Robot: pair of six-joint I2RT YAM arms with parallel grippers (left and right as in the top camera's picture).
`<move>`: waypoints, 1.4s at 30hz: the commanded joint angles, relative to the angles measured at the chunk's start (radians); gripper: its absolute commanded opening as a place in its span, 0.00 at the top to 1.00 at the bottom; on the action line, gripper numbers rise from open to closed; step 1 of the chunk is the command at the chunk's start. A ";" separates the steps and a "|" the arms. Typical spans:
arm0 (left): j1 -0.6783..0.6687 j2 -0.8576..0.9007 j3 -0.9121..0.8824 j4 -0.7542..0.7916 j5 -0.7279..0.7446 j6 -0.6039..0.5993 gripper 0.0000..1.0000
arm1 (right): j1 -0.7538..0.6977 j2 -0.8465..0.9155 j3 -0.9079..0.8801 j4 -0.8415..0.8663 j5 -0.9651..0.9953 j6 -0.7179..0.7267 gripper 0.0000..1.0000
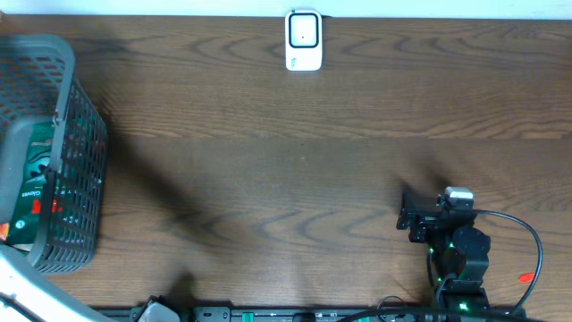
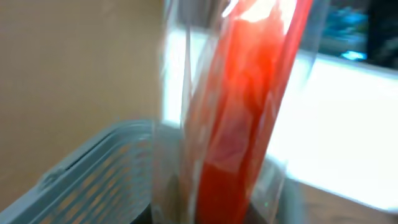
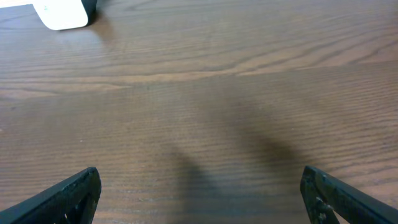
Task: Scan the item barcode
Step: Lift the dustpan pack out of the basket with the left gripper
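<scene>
Left gripper clamps red packet [image 2: 242,124] upright over basket [image 2: 93,168]; scanner [image 1: 303,40] sits far across, rightward (right gripper [image 3: 200,179] gapes wide).

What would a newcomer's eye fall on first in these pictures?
First, the red packet in clear wrap, blurred and filling the left wrist view, just above the grey basket. Next, the white scanner standing alone at the far edge in the overhead view. Last, the right gripper, open over the wooden table.
</scene>
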 commanded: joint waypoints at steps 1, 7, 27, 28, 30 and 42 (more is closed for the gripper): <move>-0.045 -0.046 0.008 0.046 0.158 -0.125 0.81 | 0.003 0.001 -0.002 0.008 0.007 -0.006 0.01; -0.212 -0.059 0.008 0.061 0.249 -0.156 0.81 | 0.003 0.001 -0.002 0.013 0.007 -0.006 0.01; -0.858 0.298 0.008 -0.275 0.040 0.027 0.81 | 0.003 0.001 -0.002 0.025 0.007 0.028 0.01; -0.876 0.323 0.008 -0.291 0.021 0.035 0.81 | 0.003 0.001 -0.002 0.025 0.007 0.028 0.01; -0.912 0.372 0.008 -0.321 -0.010 0.056 0.81 | 0.003 0.001 -0.002 0.023 0.008 0.028 0.01; -1.026 0.460 0.008 -0.497 -0.498 0.056 0.81 | 0.003 0.001 -0.002 0.018 0.008 0.028 0.01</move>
